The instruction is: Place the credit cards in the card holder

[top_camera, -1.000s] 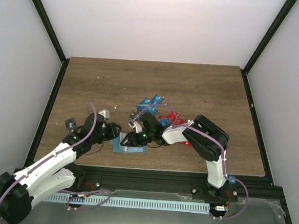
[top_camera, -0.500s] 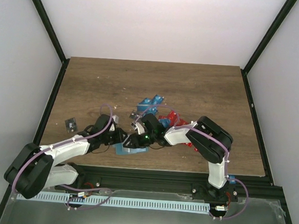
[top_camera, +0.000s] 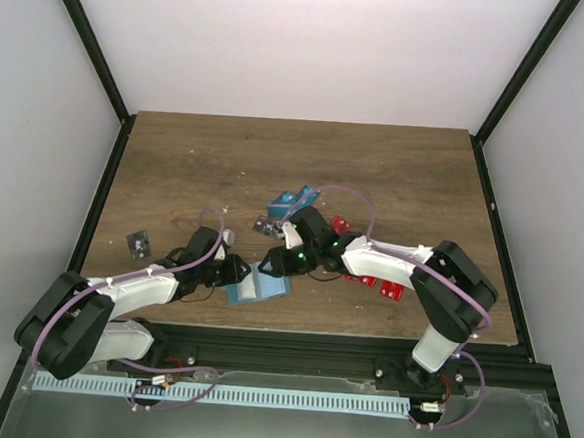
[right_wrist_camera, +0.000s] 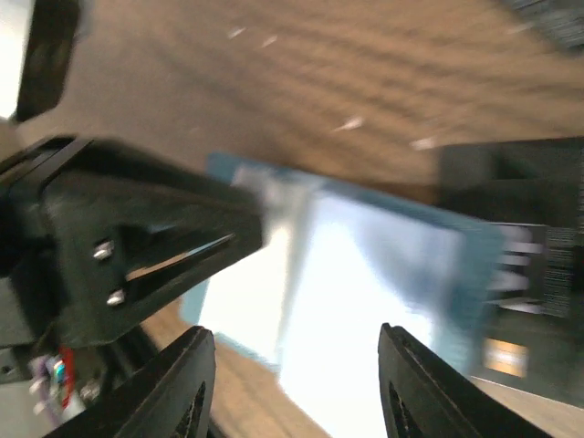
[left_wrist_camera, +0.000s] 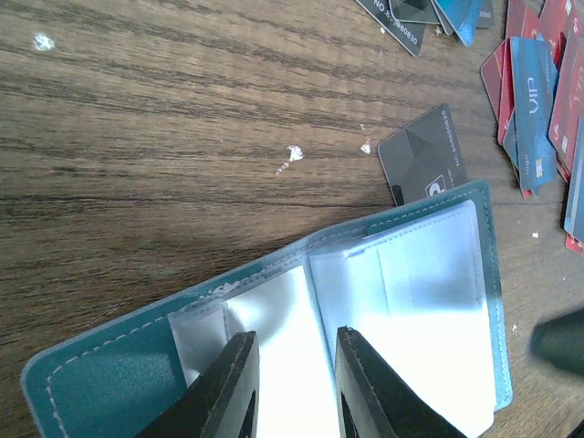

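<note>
Desk (left_wrist_camera: 137,137) holds the open card holder (left_wrist_camera: 109,365); my left end effector (left_wrist_camera: 294,342) and right end effector (right_wrist_camera: 292,342) hang over it, fingers apart.

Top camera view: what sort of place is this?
Probably a robot lab test cell: a wooden table boxed in by plain white walls and black frame posts, with two robot arms bolted at its near edge.
</note>
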Motion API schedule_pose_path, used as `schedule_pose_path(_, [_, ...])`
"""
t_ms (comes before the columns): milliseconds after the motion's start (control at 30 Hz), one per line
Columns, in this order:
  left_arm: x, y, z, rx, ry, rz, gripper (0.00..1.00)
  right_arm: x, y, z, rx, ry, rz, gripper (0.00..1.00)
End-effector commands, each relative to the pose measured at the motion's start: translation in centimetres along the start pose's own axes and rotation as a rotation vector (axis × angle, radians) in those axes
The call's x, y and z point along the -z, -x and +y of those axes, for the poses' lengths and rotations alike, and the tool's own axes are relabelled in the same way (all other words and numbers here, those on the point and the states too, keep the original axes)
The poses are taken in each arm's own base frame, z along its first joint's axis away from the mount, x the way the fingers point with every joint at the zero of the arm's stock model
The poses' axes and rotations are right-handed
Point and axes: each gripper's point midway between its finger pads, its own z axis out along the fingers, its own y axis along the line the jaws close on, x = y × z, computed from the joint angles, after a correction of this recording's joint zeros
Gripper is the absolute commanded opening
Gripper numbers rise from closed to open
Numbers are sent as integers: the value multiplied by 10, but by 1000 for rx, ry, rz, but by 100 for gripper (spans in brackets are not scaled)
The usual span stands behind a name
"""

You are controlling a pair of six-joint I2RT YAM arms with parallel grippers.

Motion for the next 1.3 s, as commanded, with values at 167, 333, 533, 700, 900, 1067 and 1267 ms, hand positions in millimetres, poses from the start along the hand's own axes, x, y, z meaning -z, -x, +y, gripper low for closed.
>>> schedule_pose_path(167, [6,14,-28,-107,-25,-8,27,65,15,-90,-103,-603,-114,60])
schedule_pose_path(333, [6,21,-43,-137,-25,-6,27,92,-1,-123,-210,-755,-116,64])
schedule_pose_path(533, [2,29,-63,-169,-49,-4,27,113,-17,-148,-304,-855,-134,67])
schedule_pose_path(700, [-7,29,-94,-226,-100,12,28,117,-22,-163,-349,-866,-114,70])
schedule_pose_path(900, [-28,24,-138,-279,-211,59,32,127,-20,-179,-410,-776,-161,68])
schedule_pose_path(1067, [-53,13,-172,-307,-320,140,43,140,-5,-179,-445,-568,-254,59])
schedule_pose_path(1267, [-87,4,-193,-306,-372,225,54,157,2,-199,-519,-445,-351,43])
